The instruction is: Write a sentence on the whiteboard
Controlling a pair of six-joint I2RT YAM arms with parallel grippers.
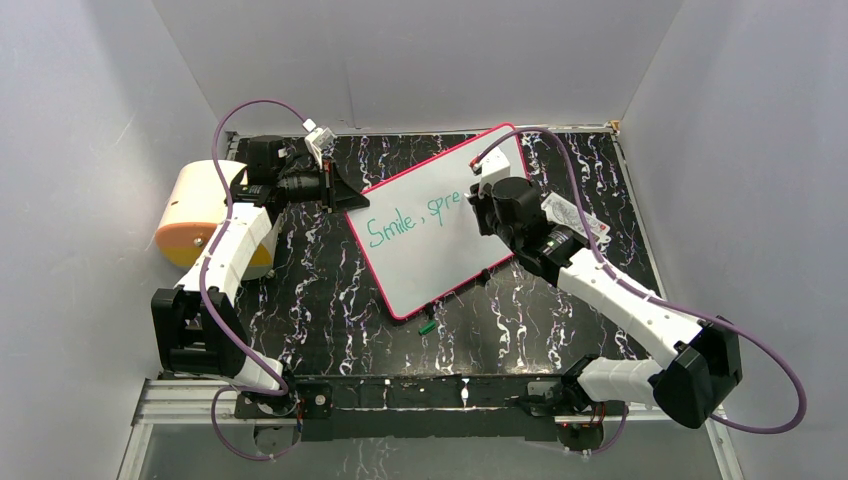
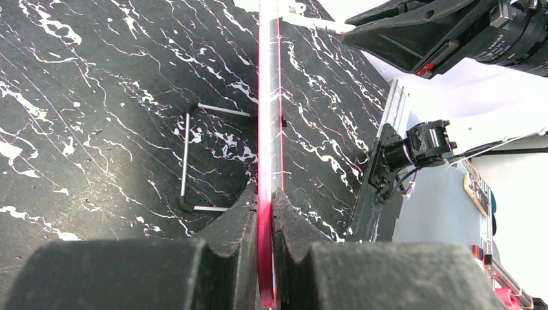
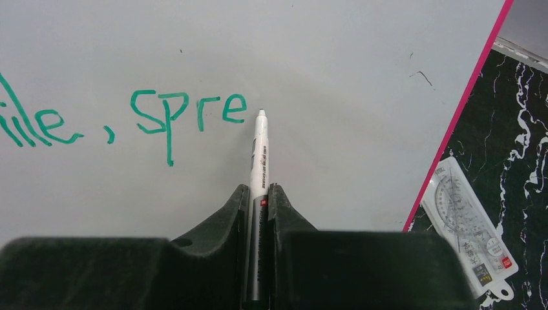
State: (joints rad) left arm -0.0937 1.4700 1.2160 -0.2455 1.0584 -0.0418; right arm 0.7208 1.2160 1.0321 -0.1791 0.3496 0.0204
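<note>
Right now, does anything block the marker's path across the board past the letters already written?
Nothing visible does. The marker, shut in the right gripper, points just right of the unfinished sentence; the whiteboard beyond is bare save faint specks up to its rim.

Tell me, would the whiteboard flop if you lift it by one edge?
Probably stiff: the whiteboard edge runs straight out from the left gripper pinching it. Likely light, being so thin. Its smooth face may slip.

White pink-rimmed whiteboard [image 1: 440, 265], teal sentence [image 1: 413, 222], black white-veined table [image 1: 330, 295]
</note>
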